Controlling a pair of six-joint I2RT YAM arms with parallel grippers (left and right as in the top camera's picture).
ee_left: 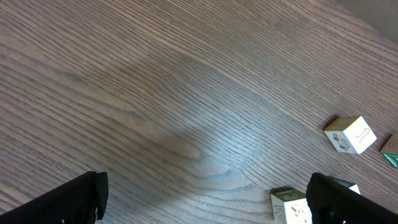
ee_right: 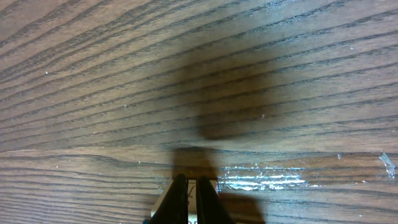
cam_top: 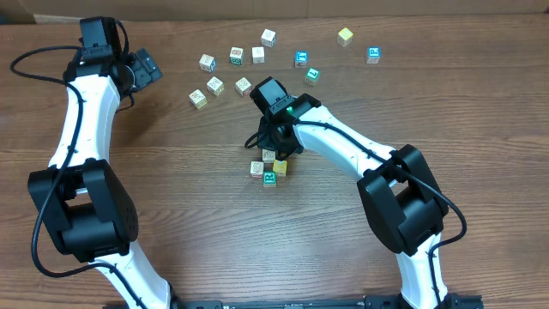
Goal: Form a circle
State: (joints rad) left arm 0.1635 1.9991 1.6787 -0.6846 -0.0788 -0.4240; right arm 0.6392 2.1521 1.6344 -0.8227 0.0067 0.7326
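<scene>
The circle (cam_top: 268,178) is a tight clump of small picture cubes at the table's middle: whitish, yellow and a teal-marked one in front. My right gripper (cam_top: 274,148) points down at the clump's far edge, its tips hidden under the wrist in the overhead view. In the right wrist view the right gripper (ee_right: 193,184) is shut, fingers pressed together over a whitish cube face (ee_right: 163,210) just below them. My left gripper (cam_top: 143,67) hangs open at the far left, away from the clump. In its own view the left gripper (ee_left: 211,202) spans bare wood.
Several loose cubes lie scattered along the back, from a tan one (cam_top: 198,99) at the left to a teal one (cam_top: 373,55) and a yellow one (cam_top: 345,36) at the right. Two of them, one white (ee_left: 350,134) and one green-topped (ee_left: 290,205), lie near my left gripper's right finger.
</scene>
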